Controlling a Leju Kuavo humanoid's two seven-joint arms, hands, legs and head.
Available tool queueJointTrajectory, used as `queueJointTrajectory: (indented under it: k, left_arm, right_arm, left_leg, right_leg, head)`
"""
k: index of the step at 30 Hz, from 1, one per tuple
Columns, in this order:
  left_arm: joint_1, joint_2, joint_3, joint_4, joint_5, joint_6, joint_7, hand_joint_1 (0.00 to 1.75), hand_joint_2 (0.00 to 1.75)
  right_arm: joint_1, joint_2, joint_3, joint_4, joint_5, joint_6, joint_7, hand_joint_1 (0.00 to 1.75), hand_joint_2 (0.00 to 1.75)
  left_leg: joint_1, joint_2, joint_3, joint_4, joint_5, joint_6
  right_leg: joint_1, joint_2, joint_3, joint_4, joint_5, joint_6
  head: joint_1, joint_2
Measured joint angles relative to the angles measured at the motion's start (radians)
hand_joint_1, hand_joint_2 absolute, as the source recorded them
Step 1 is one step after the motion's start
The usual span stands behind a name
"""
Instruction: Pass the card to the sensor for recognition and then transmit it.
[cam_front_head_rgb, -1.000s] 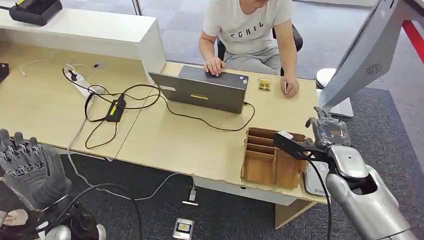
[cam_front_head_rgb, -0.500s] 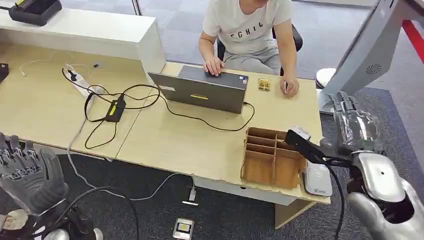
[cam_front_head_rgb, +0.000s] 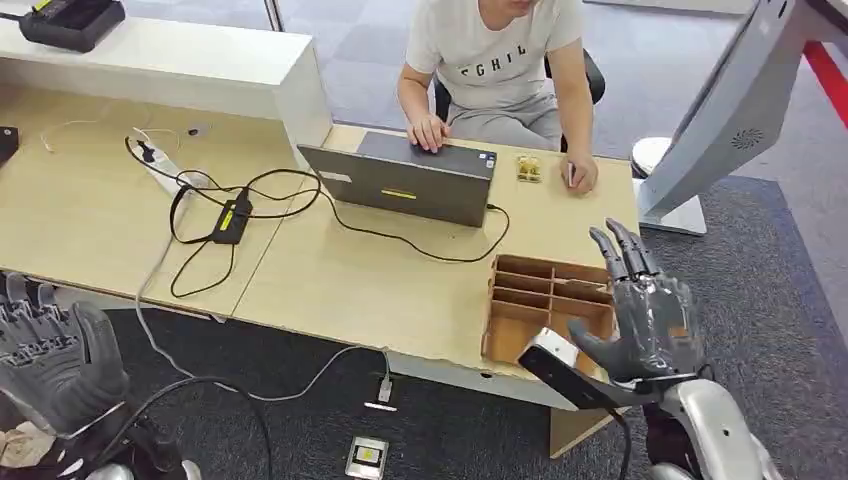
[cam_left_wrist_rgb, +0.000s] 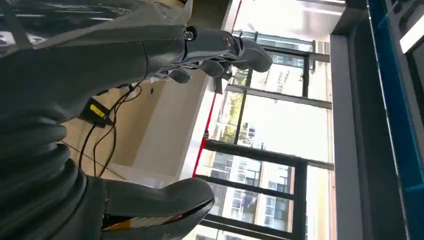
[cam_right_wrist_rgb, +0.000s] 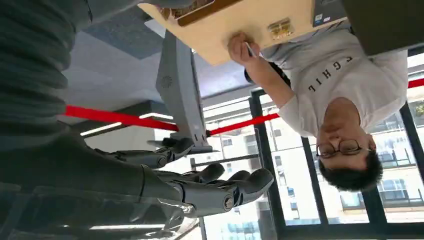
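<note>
Partly hidden, wooden organizer (cam_front_head_rgb: 530, 305) sits behind the empty right hand (cam_front_head_rgb: 645, 320).

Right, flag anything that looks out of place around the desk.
A small device lies on the carpet below the desk, near a cable end dangling off its front edge. Cables sprawl loosely across the desktop. Nothing looks spilled or broken.

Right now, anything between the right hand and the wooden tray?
Nothing visible. The right hand, fingers spread and empty, is at the wooden tray's near right corner. I can't make out a card in it.
</note>
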Motion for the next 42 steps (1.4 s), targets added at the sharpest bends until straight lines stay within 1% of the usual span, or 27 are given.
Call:
queueJointTrajectory:
  k: [4,10,13,15,20,28,31,32,34,35,36,40,42]
  left_arm:
    - [0.003,-0.003,0.002,0.0,-0.007,0.0,0.0,0.0,1.75]
    - [-0.008,-0.004,0.002,0.002,0.016,0.0,0.0,0.0,1.75]
    - [-0.02,-0.004,0.002,0.006,0.024,0.0,0.0,0.0,1.75]
    - [-0.026,-0.004,0.002,0.008,0.024,0.0,0.0,0.0,1.75]
    - [-0.03,-0.003,0.002,0.011,0.028,0.0,0.0,0.0,1.75]
    - [-0.045,0.002,-0.003,0.018,0.045,0.0,0.0,0.0,1.75]
    - [-0.048,0.005,-0.007,0.021,0.045,0.0,0.0,0.0,1.75]
    - [-0.048,0.005,-0.007,0.021,0.045,0.0,0.0,0.0,1.75]
    - [-0.048,0.006,-0.007,0.021,0.045,0.0,0.0,0.0,1.75]
    - [-0.048,0.006,-0.007,0.021,0.045,0.0,0.0,0.0,1.75]
    - [-0.048,0.006,-0.007,0.021,0.045,0.0,0.0,0.0,1.75]
    - [-0.047,0.007,-0.007,0.021,0.045,0.0,0.0,0.0,1.75]
    - [-0.047,0.007,-0.008,0.021,0.045,0.0,0.0,0.0,1.75]
  right_arm:
    - [-0.001,0.036,0.003,0.093,-0.023,-0.017,-0.014,0.0,1.75]
    - [-0.032,0.079,0.003,0.239,-0.011,-0.028,-0.021,0.0,1.75]
    - [-0.052,0.098,0.006,0.307,0.021,-0.032,-0.007,0.0,1.75]
    - [-0.074,0.11,0.006,0.358,0.046,-0.056,0.01,0.0,1.75]
    - [-0.119,0.119,0.003,0.449,0.058,-0.089,0.026,0.0,1.75]
    - [-0.122,0.121,-0.003,0.494,0.066,-0.082,0.029,0.0,1.75]
    - [-0.122,0.121,-0.003,0.506,0.066,-0.071,0.029,0.03,1.75]
    - [-0.122,0.121,-0.003,0.509,0.066,-0.068,0.03,0.07,1.75]
    - [-0.122,0.121,-0.003,0.518,0.066,-0.065,0.032,0.19,1.75]
    - [-0.122,0.121,-0.003,0.52,0.066,-0.064,0.032,0.45,1.75]
    - [-0.122,0.121,-0.003,0.525,0.065,-0.064,0.033,0.8,1.75]
    - [-0.122,0.122,-0.003,0.533,0.064,-0.063,0.035,0.8,1.75]
    - [-0.122,0.123,-0.003,0.537,0.064,-0.063,0.035,1.2,1.75]
  left_leg:
    - [0.0,0.0,0.0,0.0,0.0,0.0]
    - [0.0,0.0,0.0,0.0,0.0,0.0]
    - [0.0,0.0,0.0,0.0,0.0,0.0]
    - [0.0,0.0,0.0,0.0,0.0,0.0]
    - [0.0,0.0,0.001,0.0,0.0,0.0]
    - [0.0,0.0,0.001,0.0,0.0,0.0]
    - [0.0,0.0,0.001,0.0,0.0,0.0]
    - [0.0,0.0,0.001,0.0,0.0,0.0]
    - [0.0,0.0,0.001,0.0,0.0,0.0]
    - [0.0,0.0,0.001,0.0,0.0,0.0]
    - [0.0,0.0,0.001,0.0,0.0,0.0]
    - [0.0,0.0,0.001,0.0,0.0,0.0]
    - [0.0,0.0,0.001,0.0,0.0,0.0]
  right_leg:
    - [0.0,0.0,0.0,0.0,0.0,0.0]
    - [0.0,0.0,0.0,0.0,0.0,0.0]
    - [0.0,0.0,0.0,0.0,0.0,0.0]
    - [0.0,0.0,0.0,0.0,0.0,0.0]
    - [0.0,0.0,0.0,0.0,0.0,0.0]
    - [0.0,0.0,-0.001,0.0,0.0,0.0]
    - [0.0,0.0,-0.001,0.0,0.0,0.0]
    - [0.0,0.0,-0.001,0.0,0.0,0.0]
    - [0.0,0.0,-0.001,0.0,0.0,0.0]
    - [0.0,0.0,-0.001,0.0,0.0,0.0]
    - [0.0,0.0,0.0,0.0,0.0,0.0]
    - [0.0,0.0,-0.001,0.0,0.0,0.0]
    - [0.0,0.0,-0.001,0.0,0.0,0.0]
  head:
    - [0.0,0.0]
    - [0.0,0.0]
    - [0.0,0.0]
    - [0.0,0.0]
    - [0.0,0.0]
    - [0.0,0.0]
    - [0.0,0.0]
    - [0.0,0.0]
    - [0.0,0.0]
    - [0.0,0.0]
    - [0.0,0.0]
    - [0.0,0.0]
    - [0.0,0.0]
